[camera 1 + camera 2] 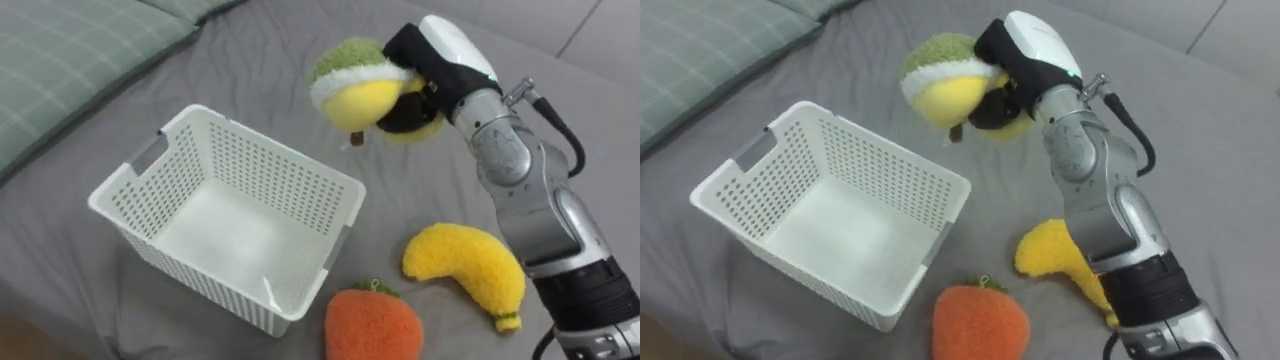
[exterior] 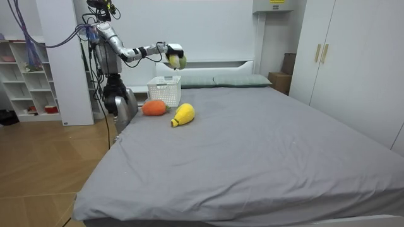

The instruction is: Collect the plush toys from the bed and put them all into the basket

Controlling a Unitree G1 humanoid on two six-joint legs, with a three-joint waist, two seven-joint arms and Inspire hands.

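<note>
My right hand (image 1: 430, 60) (image 1: 1025, 55) is raised above the bed, shut on a yellow plush toy with a green and white cap (image 1: 355, 85) (image 1: 945, 85) (image 2: 176, 60). It holds the toy in the air just past the far right corner of the white plastic basket (image 1: 130, 185) (image 1: 730, 175) (image 2: 164, 88), which is empty. A yellow plush banana (image 1: 470, 265) (image 1: 1045, 255) (image 2: 182, 115) lies on the grey sheet to the basket's right. An orange plush fruit with a green top (image 1: 372, 322) (image 1: 980, 322) (image 2: 154, 108) lies near the basket's front right corner.
A green checked pillow (image 1: 70, 60) (image 1: 690, 50) lies at the upper left. The grey bed (image 2: 265, 151) stretches wide to the room view's right. I stand at the bed's side near its head, with white shelves (image 2: 25, 82) behind me.
</note>
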